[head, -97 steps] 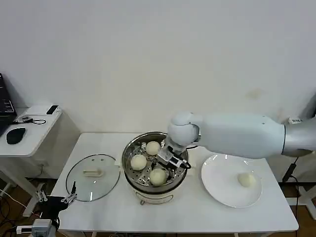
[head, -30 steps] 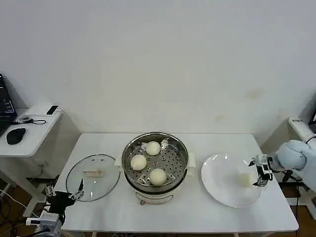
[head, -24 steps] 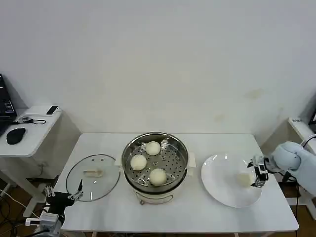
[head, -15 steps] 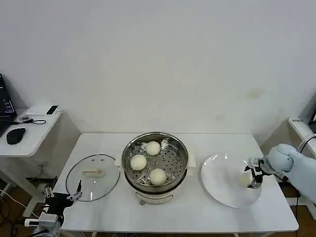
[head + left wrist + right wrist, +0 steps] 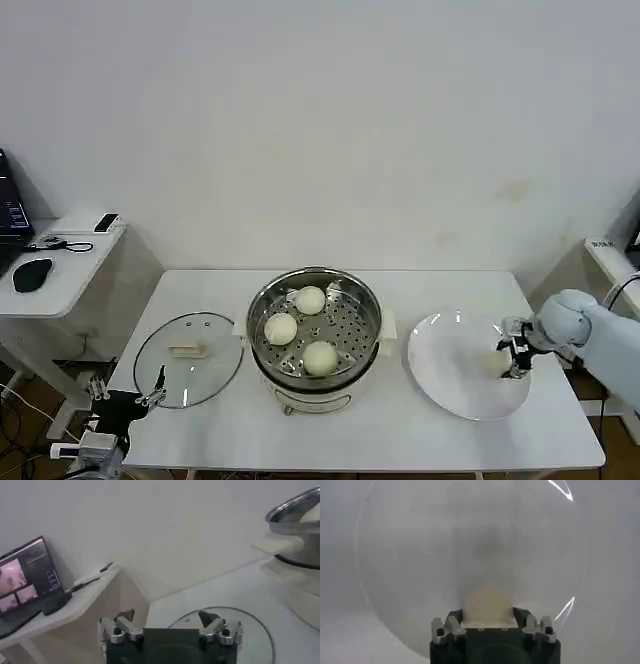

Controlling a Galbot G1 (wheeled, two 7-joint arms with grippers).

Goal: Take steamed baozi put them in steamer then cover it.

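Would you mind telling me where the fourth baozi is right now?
In the head view, the fourth baozi sits on the white plate, right of the steamer, between the right gripper's fingers.

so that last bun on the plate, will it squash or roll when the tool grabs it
Probably soft: the bun looks smooth and puffy, so a hard pinch from the right tool, open around it, could dent it. It's round on a flat glossy plate, so a nudge might roll or slide it. Likely light for its size.
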